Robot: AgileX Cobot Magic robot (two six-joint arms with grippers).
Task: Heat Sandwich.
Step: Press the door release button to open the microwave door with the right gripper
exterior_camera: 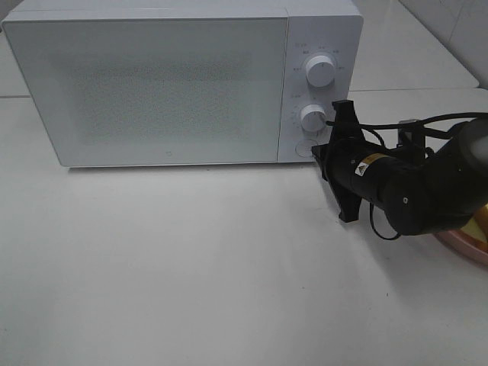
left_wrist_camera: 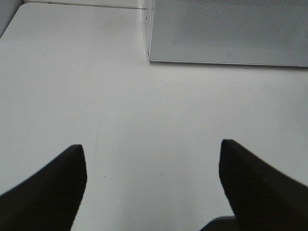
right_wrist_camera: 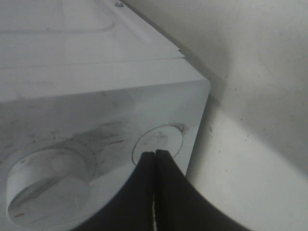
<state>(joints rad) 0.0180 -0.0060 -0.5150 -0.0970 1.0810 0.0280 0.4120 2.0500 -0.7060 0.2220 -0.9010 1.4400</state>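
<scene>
- Counter (exterior_camera: 191, 267): flat, matte white, wide. The left wrist view picks up faint curved scuff lines on it that the high view does not.
- Microwave (exterior_camera: 152, 84): white box with rounded corners at the back of the counter. Its door (exterior_camera: 145, 91) is closed, with a speckled grey window. The control panel is on the right side.
- Right arm (exterior_camera: 412, 191): glossy black, cylindrical, with a small yellow label and loose black cables. It reaches in from the right towards the control panel.
- Left gripper (left_wrist_camera: 151, 144): two black fingers held wide apart over bare counter, holding nothing. It shows only in its own wrist view, which also takes in the lower edge of the microwave door.
- Right gripper (right_wrist_camera: 155, 152): black fingers pressed together, tapering to a point at the button.
- Plate (exterior_camera: 461, 245): round, pink, glossy rim. It sits at the right edge of the high view, mostly behind the arm.
- Sandwich (exterior_camera: 479, 226): on the plate. Only a pale yellow sliver shows beside the arm, so its long axis and facing cannot be told. Neither wrist view shows it.
- Upper knob (exterior_camera: 320, 70) and lower knob (exterior_camera: 313, 118): white, round, smooth-sided. The right wrist view shows smudges around the lower one.
- Button (right_wrist_camera: 156, 139): a round, flush white disc below the knobs, with the right gripper's tips at its lower edge.
</scene>
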